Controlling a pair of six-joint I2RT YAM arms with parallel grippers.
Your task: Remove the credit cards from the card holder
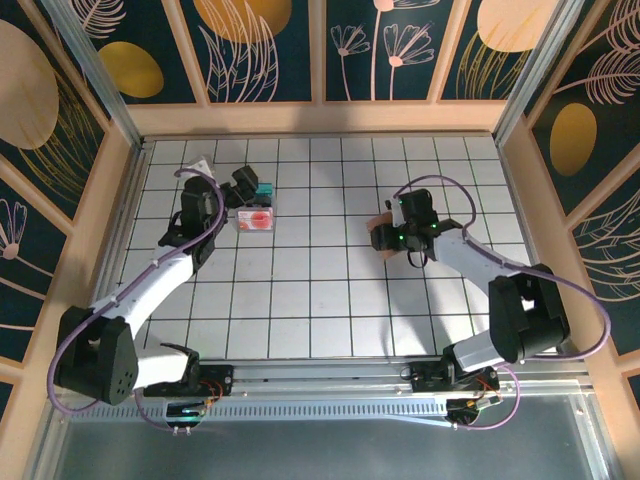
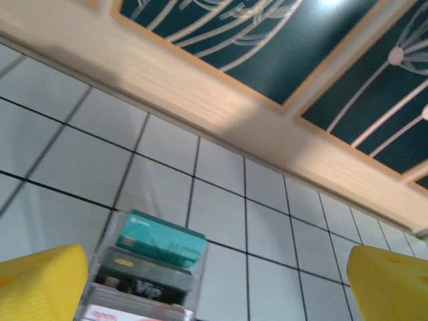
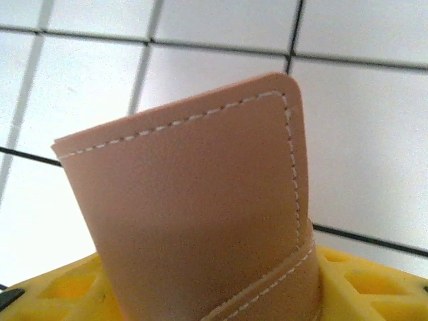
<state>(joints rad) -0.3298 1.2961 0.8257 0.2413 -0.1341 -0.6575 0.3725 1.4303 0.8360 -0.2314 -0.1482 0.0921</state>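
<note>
Pinkish-tan leather card holder [image 3: 194, 200] clamped in right gripper [image 3: 214, 297]; left gripper [image 2: 215, 281] gapes wide beside stacked teal, black, red-white credit cards [image 2: 160, 244].

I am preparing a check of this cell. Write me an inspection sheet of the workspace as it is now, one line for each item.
Surface: white tiled table, dark grid lines; no damage seen.
Job's things: card holder, pinkish-brown and stitched, upright in the right gripper; teal card, dark card and red-white card overlapping on the table's left side.
Clutter: none seen.
Grippers: left gripper open beside the cards; right gripper shut on the card holder.
Cables: left cable and right cable loop along their arms.
Surroundings: wooden-framed walls with dark patterned panels; metal rail at the near edge.
</note>
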